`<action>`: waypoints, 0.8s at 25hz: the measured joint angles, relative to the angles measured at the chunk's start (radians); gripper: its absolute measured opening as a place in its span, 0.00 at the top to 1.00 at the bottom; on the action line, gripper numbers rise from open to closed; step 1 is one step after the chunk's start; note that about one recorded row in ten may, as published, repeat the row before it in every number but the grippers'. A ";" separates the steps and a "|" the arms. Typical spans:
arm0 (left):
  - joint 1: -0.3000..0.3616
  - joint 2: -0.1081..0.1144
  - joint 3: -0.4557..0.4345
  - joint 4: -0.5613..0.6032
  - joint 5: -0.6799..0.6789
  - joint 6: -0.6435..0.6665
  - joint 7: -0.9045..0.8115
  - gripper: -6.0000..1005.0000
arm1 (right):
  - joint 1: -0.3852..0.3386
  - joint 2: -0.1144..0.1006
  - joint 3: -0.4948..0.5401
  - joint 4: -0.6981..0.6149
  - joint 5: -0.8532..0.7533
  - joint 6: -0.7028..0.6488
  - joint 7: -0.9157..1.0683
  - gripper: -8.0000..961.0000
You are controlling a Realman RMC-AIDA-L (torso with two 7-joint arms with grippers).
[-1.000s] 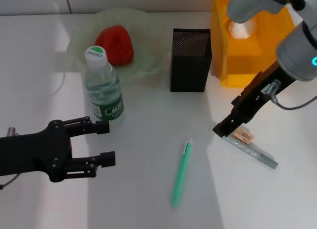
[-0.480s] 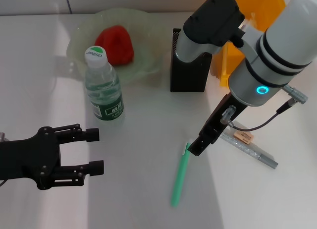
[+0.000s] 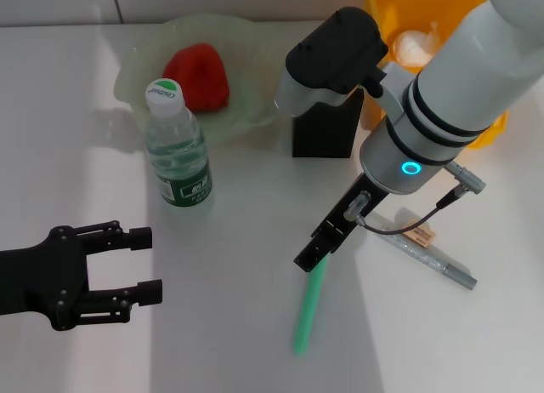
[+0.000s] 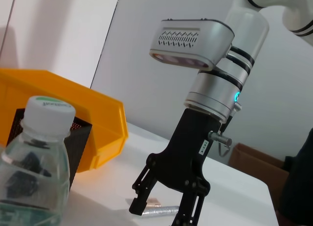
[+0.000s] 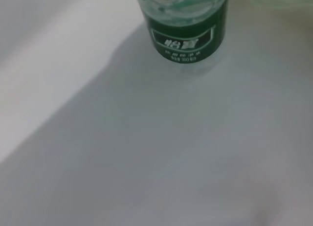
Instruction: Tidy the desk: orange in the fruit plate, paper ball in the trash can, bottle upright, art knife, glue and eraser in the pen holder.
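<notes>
orange [image 3: 197, 76]: lying in fruit plate [image 3: 246, 112]
bottle [image 3: 176, 150]: standing before plate
pen holder [image 3: 325, 129]: sitting right of plate, left of trash can [image 3: 425, 14]

- my right arm reaches in from the upper right of the head view, its white forearm angled down toward the middle of the desk, a lit cyan ring at the wrist.
- the right gripper [image 3: 313, 255] hangs at the end of that arm, black, pointing down and toward my left.
- from the left wrist view i see the right gripper [image 4: 164, 206] with its two black fingers spread apart, nothing between them.
- my left arm lies low at the near left, all black, level with the desk.
- the left gripper [image 3: 143, 265] points toward the right, its two fingers parted wide and holding nothing.
</notes>
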 joint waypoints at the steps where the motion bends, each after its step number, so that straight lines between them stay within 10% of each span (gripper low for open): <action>1: 0.000 -0.001 -0.001 0.000 0.005 -0.002 0.001 0.21 | 0.006 0.000 -0.006 0.012 0.005 0.009 0.000 0.12; 10: 0.005 -0.003 -0.003 -0.001 0.010 -0.012 0.005 0.22 | 0.020 -0.007 0.001 -0.031 0.012 -0.032 -0.055 0.14; 20: 0.001 -0.004 -0.019 0.000 0.010 -0.009 -0.005 0.22 | 0.055 -0.011 0.259 -0.029 0.005 -0.233 -0.348 0.16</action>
